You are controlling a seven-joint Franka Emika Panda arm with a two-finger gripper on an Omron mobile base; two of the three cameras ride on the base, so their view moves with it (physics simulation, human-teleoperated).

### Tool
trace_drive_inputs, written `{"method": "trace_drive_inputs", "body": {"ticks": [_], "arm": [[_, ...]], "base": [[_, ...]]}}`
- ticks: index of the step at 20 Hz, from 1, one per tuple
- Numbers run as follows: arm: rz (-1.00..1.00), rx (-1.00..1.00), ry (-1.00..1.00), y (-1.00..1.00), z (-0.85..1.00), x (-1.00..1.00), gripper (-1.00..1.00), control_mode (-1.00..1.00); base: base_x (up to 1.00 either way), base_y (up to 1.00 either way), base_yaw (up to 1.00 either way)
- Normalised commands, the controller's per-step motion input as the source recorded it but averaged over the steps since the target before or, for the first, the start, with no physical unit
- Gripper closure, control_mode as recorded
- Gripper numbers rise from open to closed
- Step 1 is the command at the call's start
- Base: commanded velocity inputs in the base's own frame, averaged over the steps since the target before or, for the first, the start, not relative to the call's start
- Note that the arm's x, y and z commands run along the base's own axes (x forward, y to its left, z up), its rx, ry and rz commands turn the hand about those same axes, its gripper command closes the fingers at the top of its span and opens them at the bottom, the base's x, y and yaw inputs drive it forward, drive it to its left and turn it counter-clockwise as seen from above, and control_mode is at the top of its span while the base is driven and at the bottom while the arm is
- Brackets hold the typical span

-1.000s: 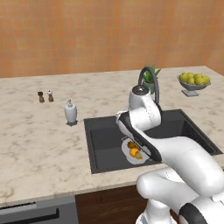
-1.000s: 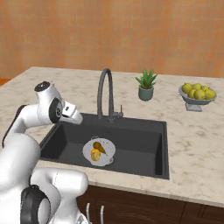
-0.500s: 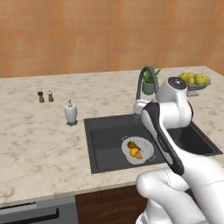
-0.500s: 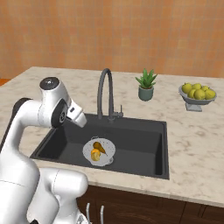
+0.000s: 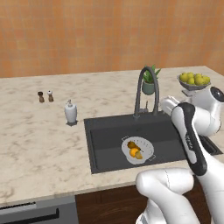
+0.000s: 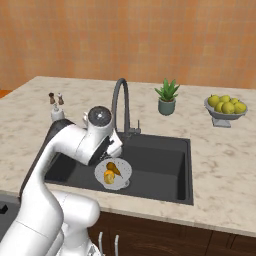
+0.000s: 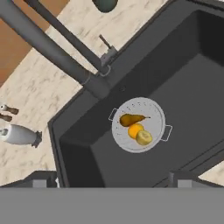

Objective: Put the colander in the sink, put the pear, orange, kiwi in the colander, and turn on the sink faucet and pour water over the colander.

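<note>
Lying ahead of gripper [image 7: 112, 180] (open): colander [image 7: 138, 124]

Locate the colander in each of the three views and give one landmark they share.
Left base view: the colander sits right of centre in the sink.
Right base view: left of centre, by the basin's front wall.
Hand view: near the middle, fruit inside.
Shared landmark: the sink faucet, behind the basin.
</note>
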Motion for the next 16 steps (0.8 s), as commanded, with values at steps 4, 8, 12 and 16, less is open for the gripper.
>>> {"method": "trace_drive_inputs", "body": {"ticks": [4,8,12,16], "arm": [[-0.27,0.39,0.00,-0.73,0.00,0.01,-1.00,-1.00],[-0.23,0.36,0.10,-0.68,0.00,0.19,-1.00,-1.00],[-0.05,0.44,0.01,-0.52,0.00,0.31,-1.00,-1.00],[-0.02,0.47,-0.14,-0.24,0.00,0.35,-1.00,-1.00]], "base": [[0.00,0.00,0.00],[0.00,0.00,0.00],[0.00,0.00,0.00],[0.00,0.00,0.00]]}}
